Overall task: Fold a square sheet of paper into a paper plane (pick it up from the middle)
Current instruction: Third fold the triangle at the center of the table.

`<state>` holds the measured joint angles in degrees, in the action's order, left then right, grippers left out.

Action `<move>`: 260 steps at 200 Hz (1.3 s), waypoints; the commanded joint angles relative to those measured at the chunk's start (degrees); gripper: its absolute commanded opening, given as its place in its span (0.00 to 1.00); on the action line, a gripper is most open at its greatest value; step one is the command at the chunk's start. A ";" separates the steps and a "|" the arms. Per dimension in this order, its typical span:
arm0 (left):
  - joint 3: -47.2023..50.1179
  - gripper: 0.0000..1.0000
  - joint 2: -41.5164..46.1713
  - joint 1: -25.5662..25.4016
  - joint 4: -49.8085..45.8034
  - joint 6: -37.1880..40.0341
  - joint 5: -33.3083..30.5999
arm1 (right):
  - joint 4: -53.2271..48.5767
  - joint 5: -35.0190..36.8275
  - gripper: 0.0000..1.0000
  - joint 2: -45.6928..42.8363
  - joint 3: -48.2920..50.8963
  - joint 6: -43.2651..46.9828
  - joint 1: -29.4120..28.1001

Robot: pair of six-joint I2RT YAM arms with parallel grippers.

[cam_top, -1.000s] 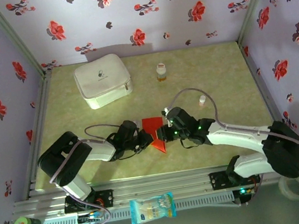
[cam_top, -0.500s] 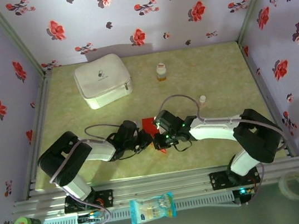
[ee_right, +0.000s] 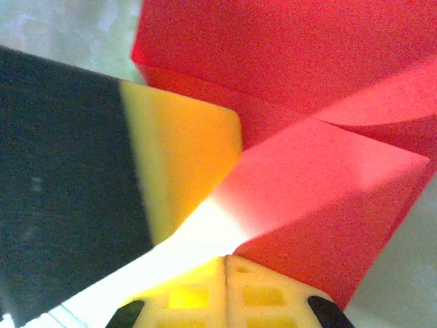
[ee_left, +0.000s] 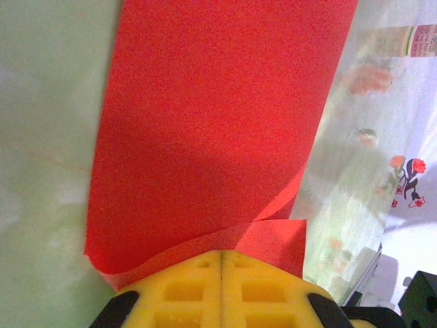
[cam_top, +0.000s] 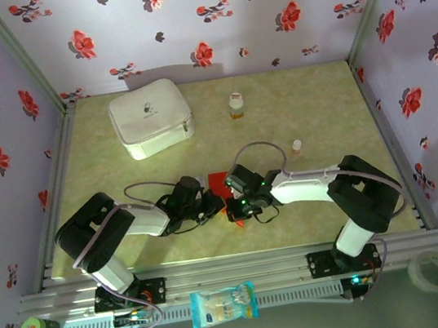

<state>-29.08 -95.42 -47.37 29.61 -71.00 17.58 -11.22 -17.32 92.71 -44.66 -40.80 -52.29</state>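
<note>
Near the worktop's (cam_top: 317, 100) front edge, mid-width, the square sheet of paper (ee_left: 218, 123) lies part-folded between both arms. The left gripper (ee_left: 222, 263) clamps one edge, and the right gripper (ee_right: 227, 263), jaws together, seemingly pinches the opposite flap; both are equally near.

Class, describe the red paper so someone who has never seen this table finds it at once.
On the green table, look at the near middle, where the left gripper and right gripper meet. The square sheet of paper lies there, partly folded. It alone on the table is bright red; the zip case farther back is white.
</note>
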 commanded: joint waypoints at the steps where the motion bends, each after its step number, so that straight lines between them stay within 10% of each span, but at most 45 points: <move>1: 0.54 0.00 -1.71 -0.35 -2.89 1.84 -1.15 | 0.23 1.36 0.05 -0.03 1.98 -2.21 -0.44; 260: 1.18 0.00 -1.97 0.27 -2.41 1.39 -1.42 | 10.85 -2.99 0.11 -14.91 15.00 -13.65 0.26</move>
<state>-29.08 -95.44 -47.35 29.63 -70.94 17.58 1.26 -20.18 81.23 -29.34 -52.90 -52.29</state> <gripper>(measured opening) 0.047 0.101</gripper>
